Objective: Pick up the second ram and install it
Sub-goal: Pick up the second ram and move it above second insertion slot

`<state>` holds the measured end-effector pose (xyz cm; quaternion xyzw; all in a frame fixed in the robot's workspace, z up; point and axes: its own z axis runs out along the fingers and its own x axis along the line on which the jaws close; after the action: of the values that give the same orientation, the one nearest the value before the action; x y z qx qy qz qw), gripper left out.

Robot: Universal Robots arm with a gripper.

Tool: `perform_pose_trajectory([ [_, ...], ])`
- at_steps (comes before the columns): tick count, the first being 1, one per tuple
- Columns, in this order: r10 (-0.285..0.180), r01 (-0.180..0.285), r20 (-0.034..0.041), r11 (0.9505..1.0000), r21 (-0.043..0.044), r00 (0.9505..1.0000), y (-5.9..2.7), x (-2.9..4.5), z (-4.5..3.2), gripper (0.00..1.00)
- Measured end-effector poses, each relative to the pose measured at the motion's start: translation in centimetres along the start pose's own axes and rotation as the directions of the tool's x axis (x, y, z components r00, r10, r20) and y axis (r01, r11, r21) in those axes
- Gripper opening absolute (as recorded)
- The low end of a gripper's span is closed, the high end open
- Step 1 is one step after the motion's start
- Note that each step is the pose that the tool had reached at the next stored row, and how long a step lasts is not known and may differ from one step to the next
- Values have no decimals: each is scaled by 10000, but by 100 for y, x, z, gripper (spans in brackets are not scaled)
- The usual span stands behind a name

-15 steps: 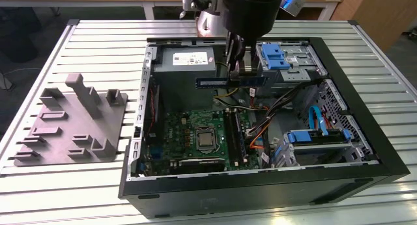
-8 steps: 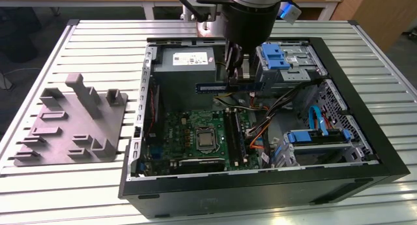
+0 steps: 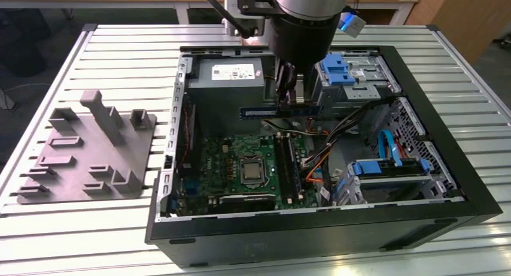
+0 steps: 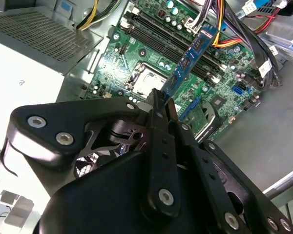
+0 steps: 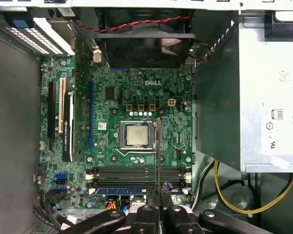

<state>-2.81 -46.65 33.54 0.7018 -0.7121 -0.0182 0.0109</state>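
Gripper (image 4: 162, 103) clenched on ram stick (image 4: 191, 57), pinched across flat faces. Stick just below fingertips, hanging above motherboard (image 5: 112, 105), not yet in slot. Probably light, thin, stiff, fragile: better to grip bare board edges gently, away from chips.

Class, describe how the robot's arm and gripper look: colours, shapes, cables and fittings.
The arm is a silver-grey cylinder above a glossy black wrist body, with a black bracket and a black cable beside it. The gripper is matte black: two slim fingers on hinged linkage bars, fastened with round silver screws.
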Motion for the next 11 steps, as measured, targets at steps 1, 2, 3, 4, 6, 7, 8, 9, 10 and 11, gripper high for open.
perform_pose_trajectory([
  [1,0,0,0,10000,0,10000,0,0,12,14],
  [2,0,0,0,10000,0,10000,-1,0,25,14],
  [3,0,0,0,10000,0,10000,-1,0,37,14],
  [4,0,0,0,10000,0,10000,-2,0,49,14],
  [6,0,0,-1,10000,-1,10000,-3,1,74,14],
  [7,0,0,-1,10000,0,10000,-3,1,86,14],
  [8,0,0,-1,10000,0,10000,-4,1,98,14],
  [9,0,0,-1,10000,0,10000,-5,1,111,14],
  [10,0,0,-1,10000,0,10000,-5,1,123,14],
  [11,0,0,0,10000,0,10000,-6,1,135,14],
])
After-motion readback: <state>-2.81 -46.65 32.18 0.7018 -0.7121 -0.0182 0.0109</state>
